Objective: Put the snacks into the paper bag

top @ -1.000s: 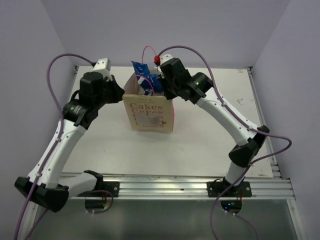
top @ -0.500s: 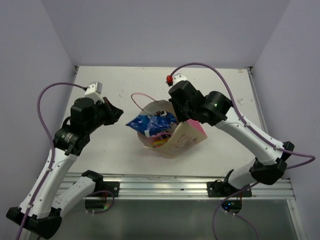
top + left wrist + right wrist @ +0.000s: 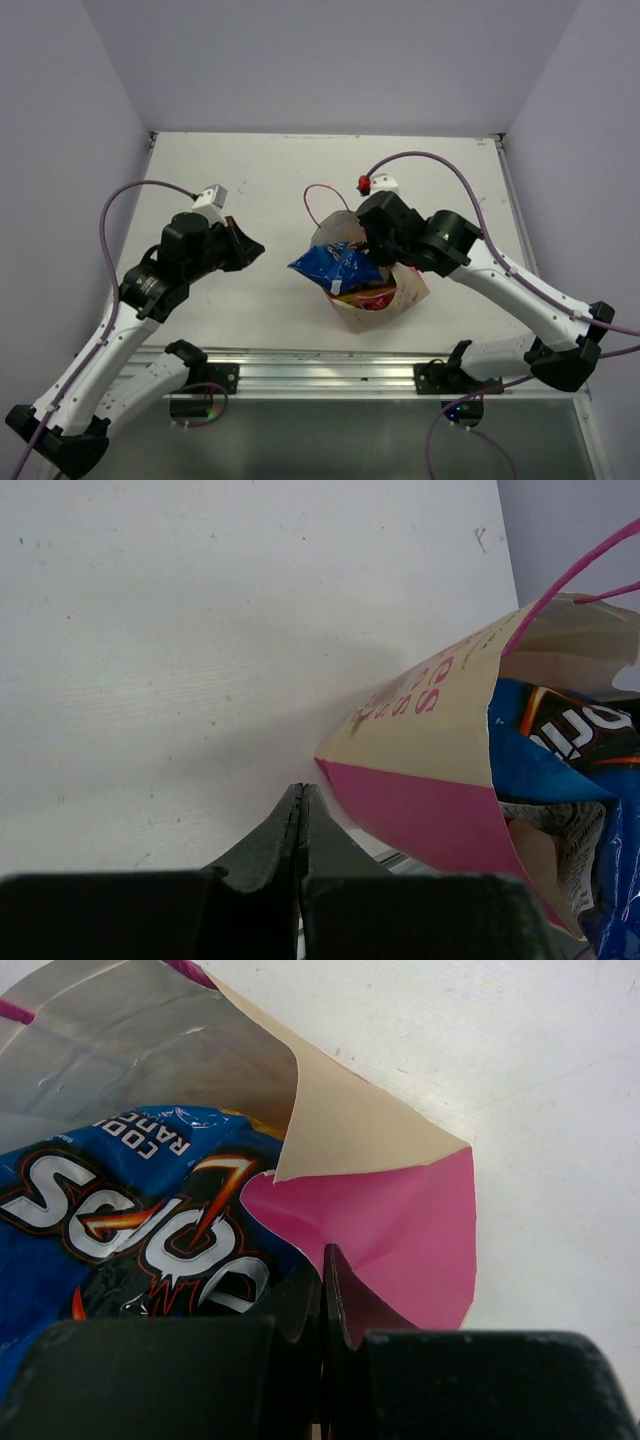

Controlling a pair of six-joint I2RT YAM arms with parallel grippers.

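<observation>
White table [image 3: 250, 170], lilac walls [image 3: 330, 60], tilted paper bag [image 3: 408, 288]

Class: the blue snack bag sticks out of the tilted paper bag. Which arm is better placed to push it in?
Probably left. The left gripper is shut, empty and faces the side where the blue bag pokes out; the right gripper is pinching the pink side of the paper bag.

A robotics lab cell: white table [image 3: 250, 170] boxed by plain lilac walls [image 3: 330, 60], aluminium mounting rail [image 3: 330, 372] at its edge.
</observation>
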